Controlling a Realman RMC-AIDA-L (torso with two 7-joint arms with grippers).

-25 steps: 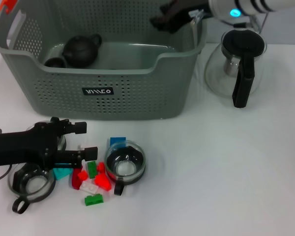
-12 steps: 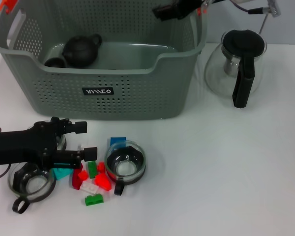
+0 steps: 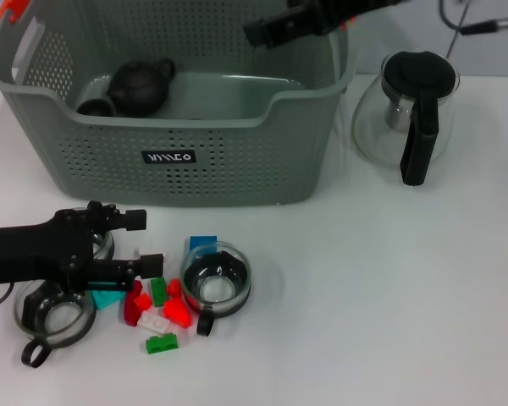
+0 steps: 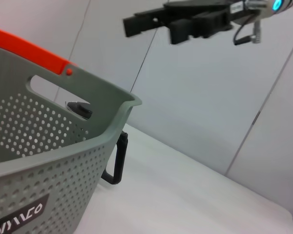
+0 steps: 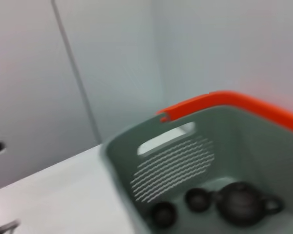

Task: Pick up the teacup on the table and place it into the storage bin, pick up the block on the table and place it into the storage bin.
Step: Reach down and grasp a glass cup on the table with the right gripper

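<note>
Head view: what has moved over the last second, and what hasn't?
The right gripper has slid along the back rim of the storage bin toward the robot's left, its arm swinging out of view. The left gripper stayed low over the blocks beside the glass teacup. Teapot in the bin, glass pitcher and blocks are unmoved.

One storage bin (image 3: pixel 237 144) stands on the desk (image 3: pixel 389 279). Inside it are one dark teapot (image 3: pixel 140 85) and two small dark cups (image 5: pixel 197 200). On the desk there are three glass teacups (image 3: pixel 216 281), one glass pitcher (image 3: pixel 406 114), and a heap of blocks (image 3: pixel 161 309): at least two green, several red, one white, one blue, one teal.
</note>
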